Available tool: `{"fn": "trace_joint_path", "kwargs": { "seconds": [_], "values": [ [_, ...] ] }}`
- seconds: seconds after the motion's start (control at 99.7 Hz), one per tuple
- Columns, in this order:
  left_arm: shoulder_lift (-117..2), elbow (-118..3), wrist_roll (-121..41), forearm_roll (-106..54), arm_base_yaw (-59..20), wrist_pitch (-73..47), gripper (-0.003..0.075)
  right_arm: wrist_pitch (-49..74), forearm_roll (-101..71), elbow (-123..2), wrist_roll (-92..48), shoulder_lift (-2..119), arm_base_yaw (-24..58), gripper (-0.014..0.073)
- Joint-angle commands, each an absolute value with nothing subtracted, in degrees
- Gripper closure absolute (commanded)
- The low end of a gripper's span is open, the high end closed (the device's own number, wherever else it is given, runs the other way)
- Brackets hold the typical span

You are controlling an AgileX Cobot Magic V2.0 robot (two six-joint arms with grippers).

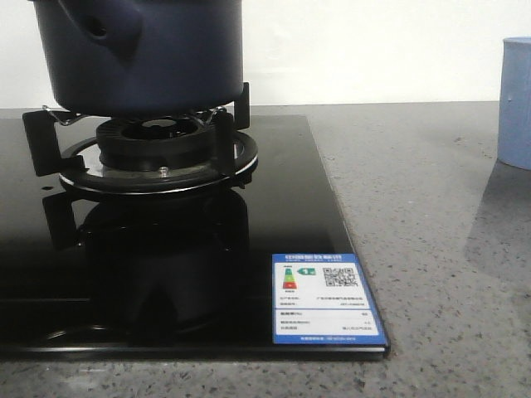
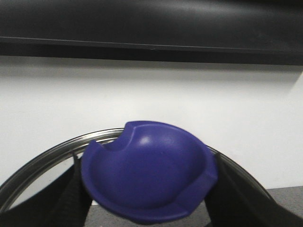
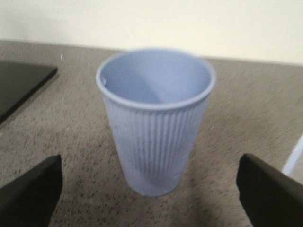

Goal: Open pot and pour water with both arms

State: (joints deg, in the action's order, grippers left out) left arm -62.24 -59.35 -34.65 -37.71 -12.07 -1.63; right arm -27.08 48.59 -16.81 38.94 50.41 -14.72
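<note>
pot [image 1: 141,50] blocking the burner [image 1: 153,137], bare counter [image 1: 415,215] beside it (cup [image 1: 516,104] at far right)

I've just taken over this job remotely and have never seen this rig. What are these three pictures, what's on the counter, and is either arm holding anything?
It is a robot with two arms, each ending in a two-finger gripper with a camera on its wrist. The front view looks forward over the counter: a dark blue pot sits on a gas burner, with a light blue cup far right. The left wrist view shows the left gripper shut on a blue knob with a metal rim behind it, most likely the pot's lid. The right wrist view shows the right gripper open, fingers wide either side of the upright cup, not touching it.
</note>
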Motion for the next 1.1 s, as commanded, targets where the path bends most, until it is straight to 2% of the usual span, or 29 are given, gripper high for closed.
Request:
{"fn": "trace_joint_path", "kwargs": {
  "seconds": [0.0,0.14,0.361,1.093],
  "values": [
    [-60.5,-61.5,-34.4,-38.2,-14.2,3.1,0.0362,-27.9,47.7,-17.9,40.5,43.6,-15.2,-0.0062],
    [-61.2,-61.5,-34.4,-38.2,-19.2,2.8,0.0362,-23.9,48.1,-17.9,45.6,34.2,-15.2,-0.0062],
    [-65.3,-61.5,-34.4,-38.2,-25.8,3.0,0.0362,-20.5,49.0,-17.9,47.0,27.1,-13.8,-0.0062],
    [-73.3,-61.5,-34.4,-41.7,-28.9,3.9,0.0362,-17.4,50.5,-17.9,47.0,24.0,-11.6,-0.0062]
  ]
}}
